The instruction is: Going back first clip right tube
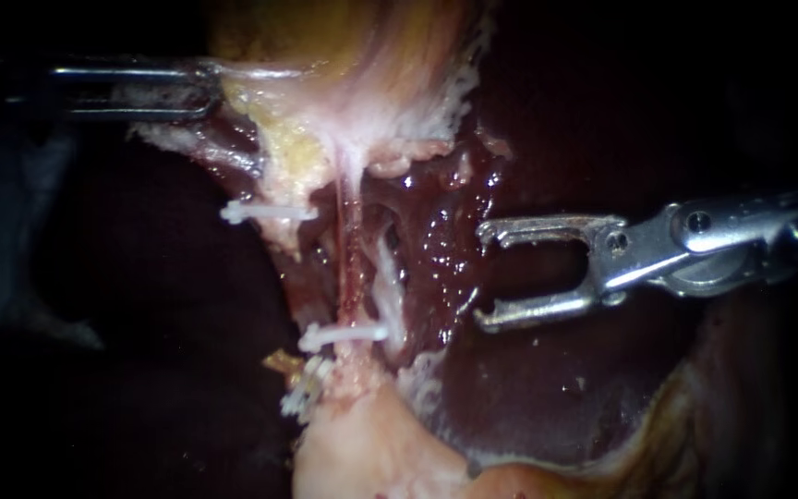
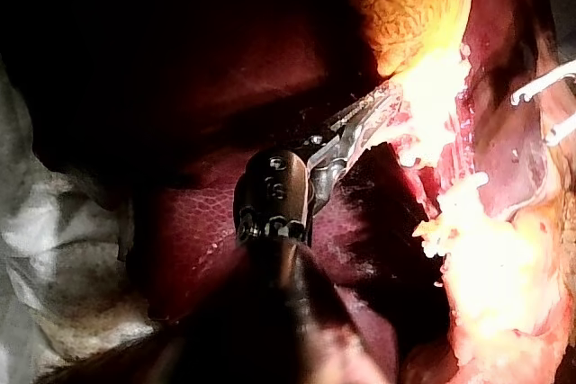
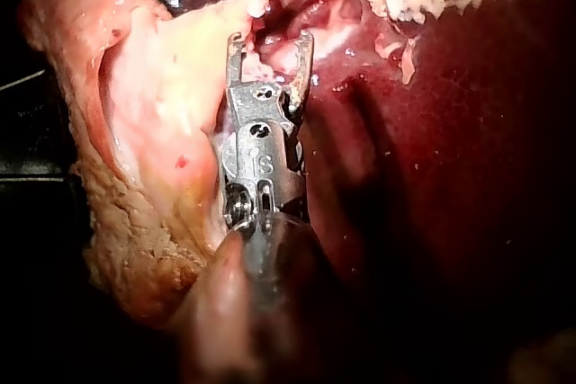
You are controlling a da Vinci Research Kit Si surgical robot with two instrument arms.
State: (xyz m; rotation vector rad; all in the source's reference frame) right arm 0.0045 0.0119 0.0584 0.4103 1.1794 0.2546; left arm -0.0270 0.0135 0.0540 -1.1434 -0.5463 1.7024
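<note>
Up and far left of the right tube (image 1: 351, 273): left instrument (image 1: 210, 91), jaws clenched on the edge of the pale tissue (image 1: 362, 111) that spreads above the tube. Same grasp from the left wrist camera, metal closed on the pale edge from both sides.

Just left of the tube's upper stretch: upper-left clip (image 1: 265, 212), white, lying crosswise on a separate stump of tissue. Below and left of the tube's foot: clip cluster (image 1: 305, 386), white, with a yellowish scrap beside it.

Centre: the right tube itself, thin and pink, running straight down from the pale tissue. Across its lower end, the first clip (image 1: 344, 334), white, closed around the tube.

Right of the tube: a wet, dark-red hollow (image 1: 445, 240). Beyond it, right instrument (image 1: 482, 274), jaws released and spread wide, nothing between them, tips pointing toward the tube and well apart from the first clip. Same gap from the right wrist camera, raw tissue ahead of the tips.

Farther right of the tube and below: liver (image 1: 547, 397), dark and smooth.
</note>
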